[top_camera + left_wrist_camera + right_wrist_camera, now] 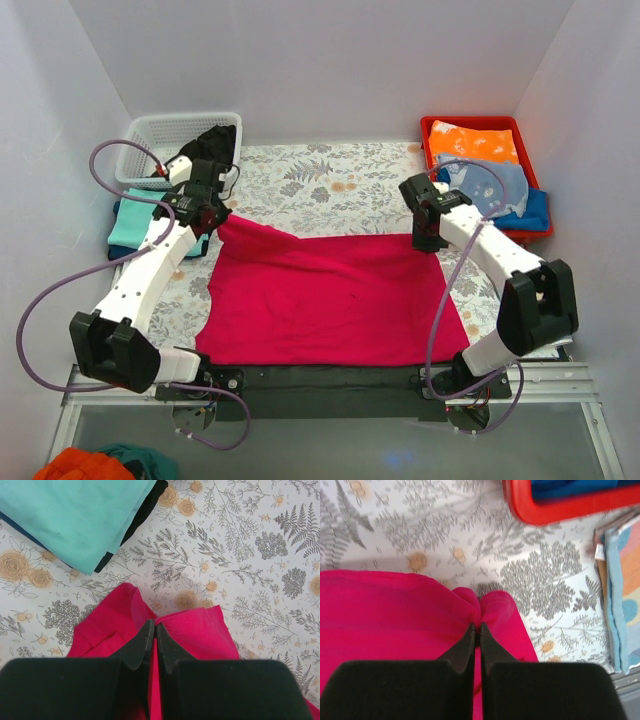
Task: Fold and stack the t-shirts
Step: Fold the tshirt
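The crimson-red t-shirt [335,300] lies spread across the middle of the floral table. My left gripper [213,214] is shut on its far left corner; the left wrist view shows the red cloth [197,632] pinched between the closed fingers [141,645]. My right gripper [428,238] is shut on the far right corner, with red cloth [395,615] bunched at the fingertips [469,639]. A folded teal t-shirt [135,220] lies on dark ones at the left edge, also in the left wrist view [75,515].
A white basket [160,140] with dark clothes stands at the back left. A red tray [535,228] with orange and blue clothes stands at the back right, its rim in the right wrist view [560,507]. Clothes [95,465] lie below the table's near edge.
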`<state>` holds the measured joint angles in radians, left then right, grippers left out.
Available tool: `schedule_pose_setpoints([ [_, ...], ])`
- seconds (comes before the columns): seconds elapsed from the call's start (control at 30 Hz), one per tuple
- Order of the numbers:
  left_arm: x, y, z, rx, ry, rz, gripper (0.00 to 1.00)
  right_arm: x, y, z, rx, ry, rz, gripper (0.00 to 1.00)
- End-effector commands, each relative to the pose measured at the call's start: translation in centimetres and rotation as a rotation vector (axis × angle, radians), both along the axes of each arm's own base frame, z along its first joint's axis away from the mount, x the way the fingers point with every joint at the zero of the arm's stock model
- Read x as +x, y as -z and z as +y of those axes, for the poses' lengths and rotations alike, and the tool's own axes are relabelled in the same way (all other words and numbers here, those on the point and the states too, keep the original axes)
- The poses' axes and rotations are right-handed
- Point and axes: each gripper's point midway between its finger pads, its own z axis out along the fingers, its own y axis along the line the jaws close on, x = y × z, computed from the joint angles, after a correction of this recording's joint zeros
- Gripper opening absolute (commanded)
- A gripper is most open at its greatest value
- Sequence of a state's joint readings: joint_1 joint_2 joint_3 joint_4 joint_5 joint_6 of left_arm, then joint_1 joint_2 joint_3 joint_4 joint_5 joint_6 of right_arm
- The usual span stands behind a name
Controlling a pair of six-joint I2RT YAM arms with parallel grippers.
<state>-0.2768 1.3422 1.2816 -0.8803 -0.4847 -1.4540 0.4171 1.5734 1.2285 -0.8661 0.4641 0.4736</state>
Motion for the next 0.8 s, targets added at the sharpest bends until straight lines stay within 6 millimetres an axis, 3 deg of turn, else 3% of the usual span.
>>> schedule_pose_setpoints([
  [0.0,-2.4,-0.8,0.7,-0.014,0.001,-0.026,0.0,-4.4,0.6,-0.8,0.047,0.032,0.04,0.01],
  [0.03,-3.3,0.6,0.8,-0.016,-0.004,0.005,0.0,-5.2,0.7,-0.9,0.066,0.046,0.036,0.01],
  [0.2,-7.3,3.7,1.8,-0.017,-0.048,0.111,0.0,-10.8,3.9,-1.0,0.14,0.061,0.161,0.03],
  [0.3,-9.6,5.0,2.5,-0.02,-0.106,0.169,0.0,-13.9,5.3,-0.8,0.187,0.074,0.248,0.12],
  [0.4,-11.4,6.7,2.9,-0.026,-0.144,0.227,0.0,-15.5,5.6,-0.6,0.209,0.093,0.295,0.2],
  [0.5,-12.6,8.0,2.8,-0.04,-0.17,0.275,0.0,-14.8,4.8,-0.8,0.2,0.109,0.239,0.23],
  [0.67,-13.6,9.2,2.7,-0.055,-0.192,0.324,0.0,-10.2,1.4,-0.9,0.155,0.106,0.093,0.25],
  [0.77,-13.5,9.0,2.4,-0.074,-0.197,0.314,0.0,-8.4,0.5,-1.0,0.12,0.105,0.059,0.25],
])
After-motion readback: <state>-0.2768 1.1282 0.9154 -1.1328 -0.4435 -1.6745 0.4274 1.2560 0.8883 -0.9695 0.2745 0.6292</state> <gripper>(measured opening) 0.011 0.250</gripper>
